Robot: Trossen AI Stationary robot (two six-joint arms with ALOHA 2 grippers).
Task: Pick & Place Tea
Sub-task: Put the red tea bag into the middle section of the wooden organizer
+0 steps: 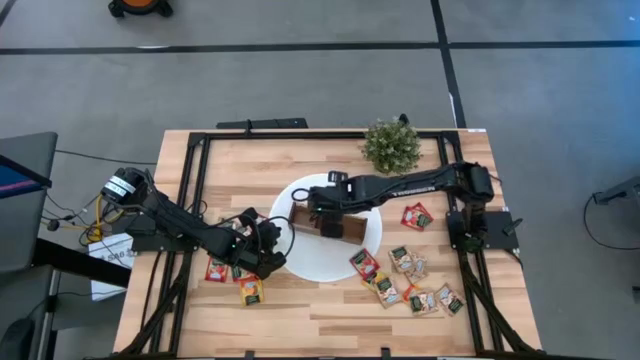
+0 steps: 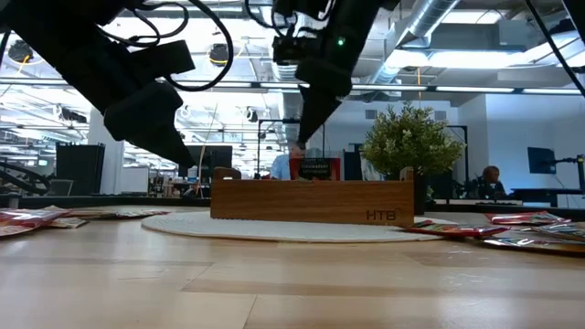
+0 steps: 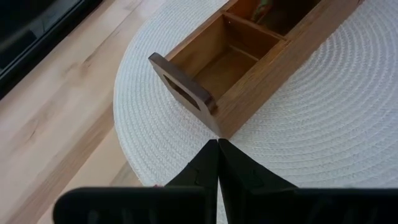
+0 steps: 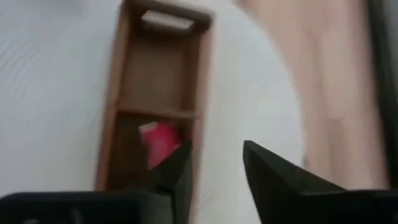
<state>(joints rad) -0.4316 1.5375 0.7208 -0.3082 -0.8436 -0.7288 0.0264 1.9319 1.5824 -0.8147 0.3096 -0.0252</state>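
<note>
Only the right wrist view shows the parted, empty right end effector (image 4: 217,165) above a red sachet (image 4: 160,142).

Wooden three-compartment box (image 1: 322,224) sits on the round woven mat (image 1: 300,262) at frame centre, high view. One tea sachet (image 4: 160,142) stands in the box's middle compartment. Potted plant (image 1: 391,146) is above and right of the mat. Loose sachets (image 1: 408,279) are scattered lower right of the mat; a few more sachets (image 1: 232,281) lie at its lower left.
</note>
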